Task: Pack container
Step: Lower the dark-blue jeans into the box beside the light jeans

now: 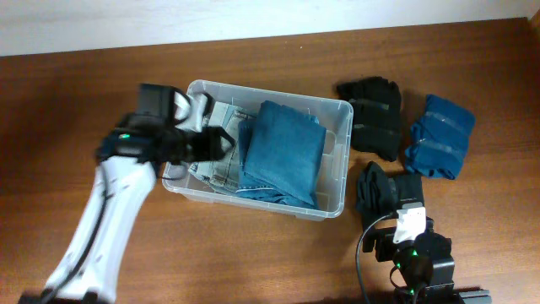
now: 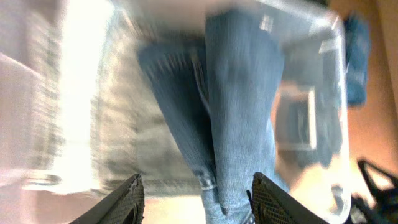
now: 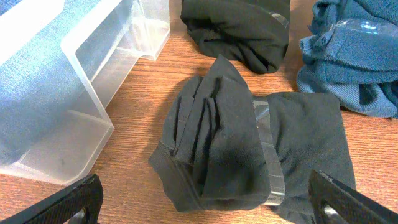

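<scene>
The container [image 1: 341, 165] sits mid-desk, clear plastic, long side running left to right and turned a touch askew. Inside it, folded blue jeans [image 1: 283, 150] fill the middle and right. A paler, greyish denim piece [image 1: 214, 173] lies flat beneath them on the left. The left tool [image 2: 196, 180] hangs over that left end, right above the pale denim. Its two dark fingers [image 2: 129, 198] are about half open with nothing between them. The left wrist view is badly smeared, but the jeans and the bin's far wall do come through.

Outside now, on the wooden desk [image 1: 253, 253]. Just off the container's near right corner lies a black fabric bundle [image 3: 217, 143] with a clear tape band around it. The right tool [image 3: 205, 180] is poised over it, fingers splayed wide to either side of the cloth and gripping nothing. Further back, beside the container's right wall, sits a second black bundle [image 1: 375, 114]. To the right of that one is a blue bundle [image 1: 440, 135], close alongside, also banded.
</scene>
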{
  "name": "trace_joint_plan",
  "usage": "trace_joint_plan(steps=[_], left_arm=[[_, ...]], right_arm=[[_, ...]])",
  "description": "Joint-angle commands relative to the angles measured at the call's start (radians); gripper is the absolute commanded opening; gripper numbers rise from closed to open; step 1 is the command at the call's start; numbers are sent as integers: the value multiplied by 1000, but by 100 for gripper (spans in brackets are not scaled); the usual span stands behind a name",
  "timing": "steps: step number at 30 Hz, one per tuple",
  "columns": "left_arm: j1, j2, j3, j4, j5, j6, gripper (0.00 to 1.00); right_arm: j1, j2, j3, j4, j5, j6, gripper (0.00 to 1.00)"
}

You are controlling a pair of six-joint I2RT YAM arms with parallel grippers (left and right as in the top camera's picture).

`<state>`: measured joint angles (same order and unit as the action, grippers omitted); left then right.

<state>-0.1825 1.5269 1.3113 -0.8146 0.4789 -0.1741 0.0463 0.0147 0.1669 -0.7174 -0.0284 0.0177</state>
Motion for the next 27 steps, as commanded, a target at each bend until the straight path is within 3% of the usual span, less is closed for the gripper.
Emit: trace_joint_plan(steps=[1,8,13,16,20,27], left_arm=[[14,-75,45,12,-65,56,56],[-135,-36,45,10,-30,336,50],[-251,80,45,-7,-261,341,41],[-277,193,45,-10,-316,332,41],[-274,339,45,-55,-443,228,41],[-262,489,45,-103,-471,203,38]], right_arm=[[-8,-9,-5,0,-5,-3,98],[-8,-9,-5,0,-5,-3,98],[-8,-9,-5,0,-5,-3,98],[-8,-9,-5,0,-5,-3,98],[-8,-9,-5,0,-5,-3,98],[-8,-9,-5,0,-5,-3,98]])
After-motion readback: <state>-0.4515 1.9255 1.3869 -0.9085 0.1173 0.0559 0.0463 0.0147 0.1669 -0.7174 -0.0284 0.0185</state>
